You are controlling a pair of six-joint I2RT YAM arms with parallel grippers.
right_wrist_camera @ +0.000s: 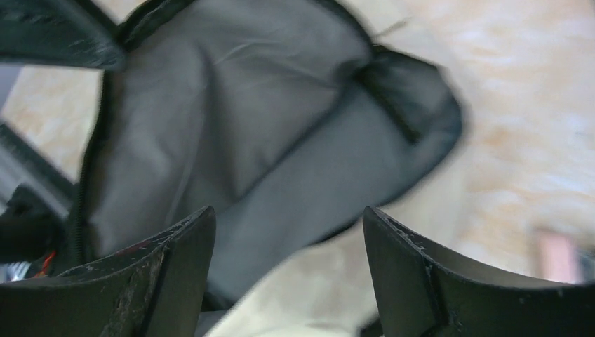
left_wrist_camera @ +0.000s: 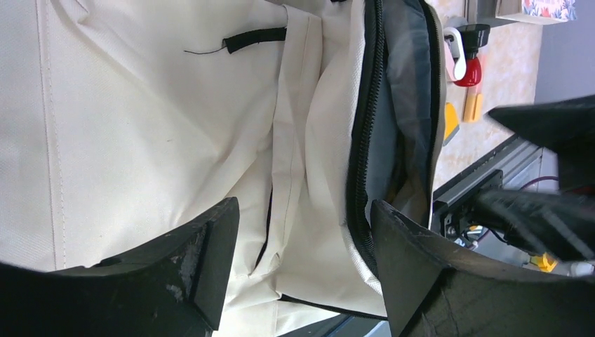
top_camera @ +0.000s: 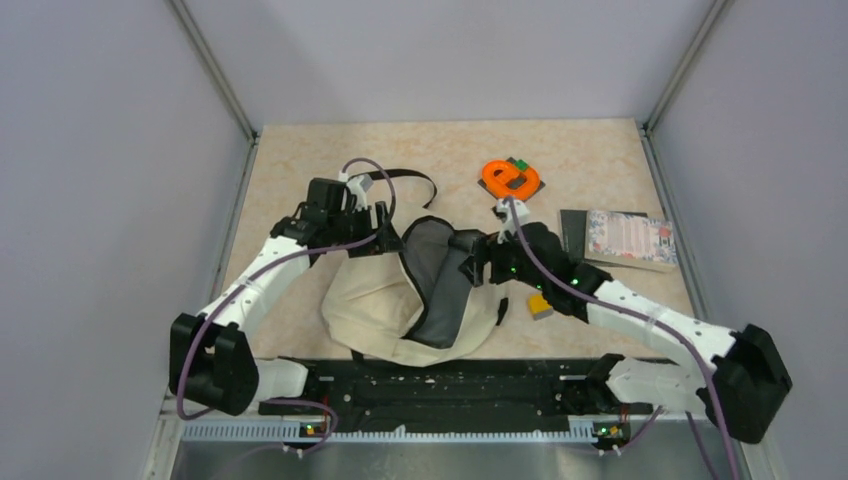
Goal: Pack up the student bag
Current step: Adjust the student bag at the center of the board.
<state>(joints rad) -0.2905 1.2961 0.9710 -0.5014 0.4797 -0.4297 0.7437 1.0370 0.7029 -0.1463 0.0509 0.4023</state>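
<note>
Top external: student bag (top_camera: 372,300) slumped between the arms, unzipped, grey lining (top_camera: 440,280) exposed. Left gripper (left_wrist_camera: 302,210) and right gripper (right_wrist_camera: 288,214) spread wide at its mouth, holding nothing. Opening seemingly done; next, probably reaching into the bag.

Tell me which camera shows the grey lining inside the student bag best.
The right wrist view: the grey lining fills most of the frame. The top view shows it small, from above; the left wrist view shows only a strip beside the zipper.
</note>
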